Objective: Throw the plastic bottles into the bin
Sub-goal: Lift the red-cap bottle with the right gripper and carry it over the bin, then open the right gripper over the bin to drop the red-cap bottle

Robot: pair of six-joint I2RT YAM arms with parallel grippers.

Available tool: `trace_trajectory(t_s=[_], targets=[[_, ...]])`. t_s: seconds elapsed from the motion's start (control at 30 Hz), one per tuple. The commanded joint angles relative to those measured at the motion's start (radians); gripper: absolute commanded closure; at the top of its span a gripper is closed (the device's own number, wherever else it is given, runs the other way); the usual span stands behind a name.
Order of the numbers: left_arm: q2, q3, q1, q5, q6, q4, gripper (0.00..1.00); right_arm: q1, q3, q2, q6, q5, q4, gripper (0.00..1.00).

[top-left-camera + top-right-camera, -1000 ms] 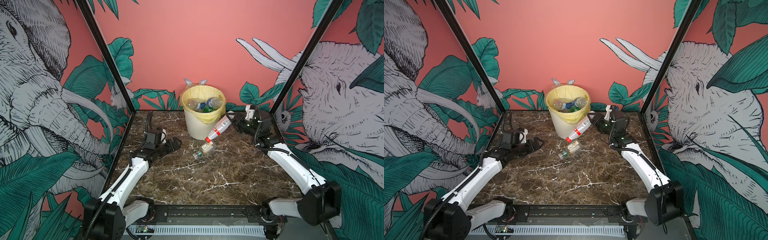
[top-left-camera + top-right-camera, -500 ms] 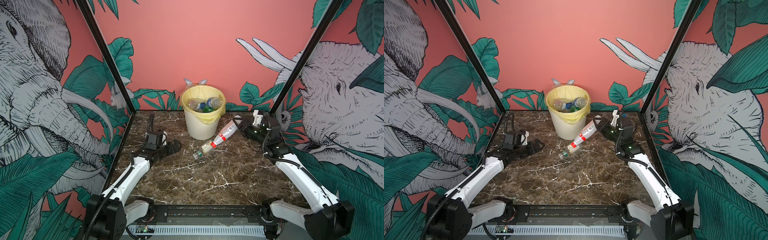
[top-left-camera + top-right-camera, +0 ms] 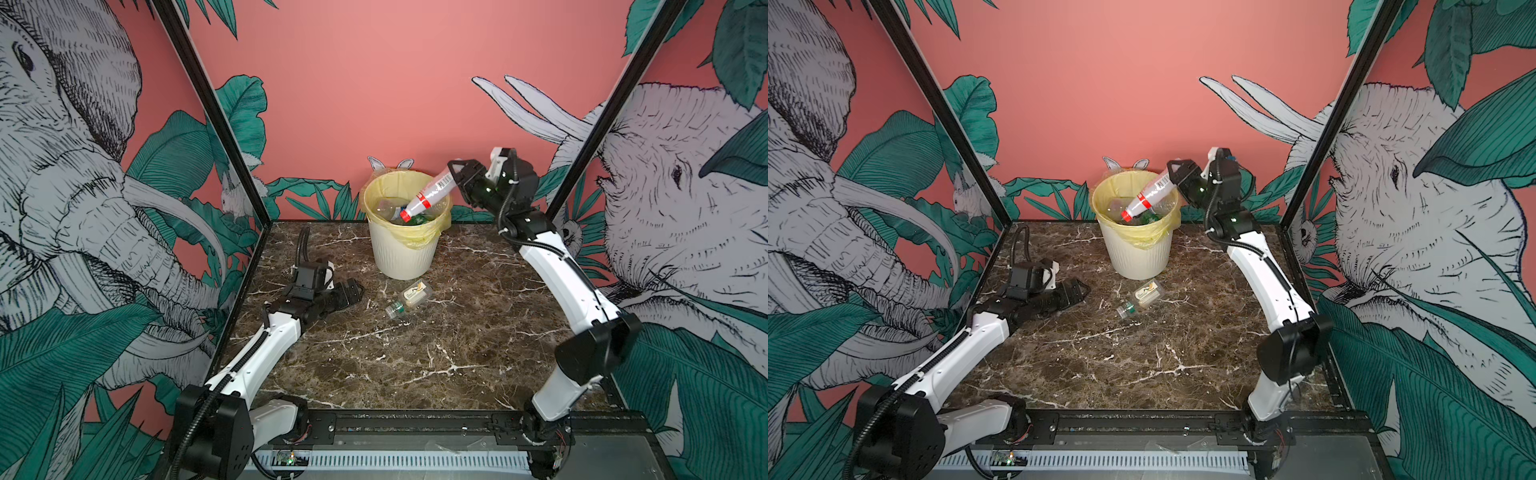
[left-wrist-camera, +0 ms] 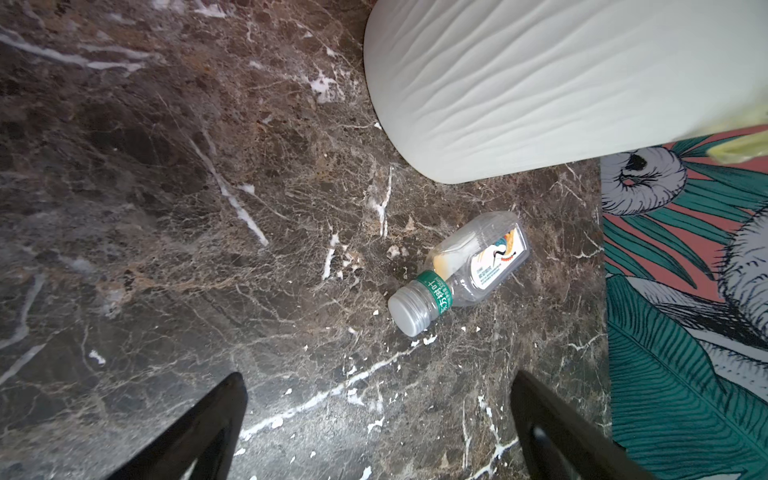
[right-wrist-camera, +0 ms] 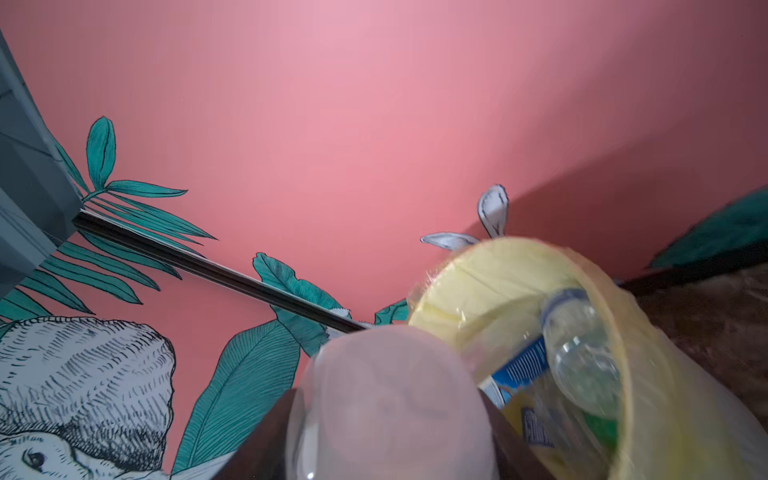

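My right pincer (image 3: 456, 176) hangs at about two o'clock of the bin's mouth, with the base of a red-capped bottle (image 3: 428, 193) between its jaws. I cannot tell whether they are clenched on it or slack, because the wrist view is smeared.

The bottle slants cap-down, with its cap over the opening and its base out by the rim on the pincer's side. That is my first worry: if the jaws let go with the base so near the rim, the bottle may tip on the edge and fall outside toward three o'clock.

The bin (image 3: 401, 253) already holds several bottles (image 3: 388, 208), so a newcomer could bounce off them. The thin yellow bag (image 3: 424, 239) folded over the rim could snag a jaw if I drop lower, and that would drag the bin.

Further out, at six o'clock of the bin, one small bottle (image 3: 409, 298) lies on its side on the tabletop (image 3: 415, 353), near the bin's foot but apart from it. My left pincer (image 4: 378, 378), at that bottle's nine o'clock, is spread wide and empty. The bottle is squarish, so a clumsy pinch could send it sliding, or I could knock the bin.
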Motion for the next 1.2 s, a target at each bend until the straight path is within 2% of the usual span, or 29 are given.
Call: trace_trajectory(t_s=[0.0,0.03,0.1,0.2,0.47,0.6,0.7,1.17], targets=[[0.007,-0.011,0.007,0.021,-0.014,0.028,0.01,0.029,0.256,0.191,-0.025,0.071,-0.162,0.15],[0.01,-0.008,0.007,0.023,-0.013,0.028,0.01,0.036,0.341,0.242,-0.034,0.064,-0.204,0.01],[0.012,-0.004,0.008,0.031,-0.012,0.022,0.01,0.053,0.502,0.31,-0.087,0.077,-0.328,0.01],[0.008,0.0,0.008,0.033,-0.004,0.006,0.01,0.072,0.52,0.261,-0.186,0.137,-0.388,0.01],[0.006,0.025,0.008,0.02,0.03,-0.027,0.01,0.072,0.144,-0.083,-0.362,0.225,-0.365,0.01],[0.013,0.046,0.008,0.021,0.047,-0.048,0.01,0.063,-0.127,-0.272,-0.395,0.257,-0.29,0.01],[0.013,0.047,0.008,0.025,0.047,-0.051,0.01,0.039,-0.297,-0.383,-0.395,0.233,-0.246,0.01],[0.037,0.027,-0.006,0.059,0.032,-0.009,0.01,-0.055,-0.81,-0.653,-0.391,0.13,-0.136,0.01]])
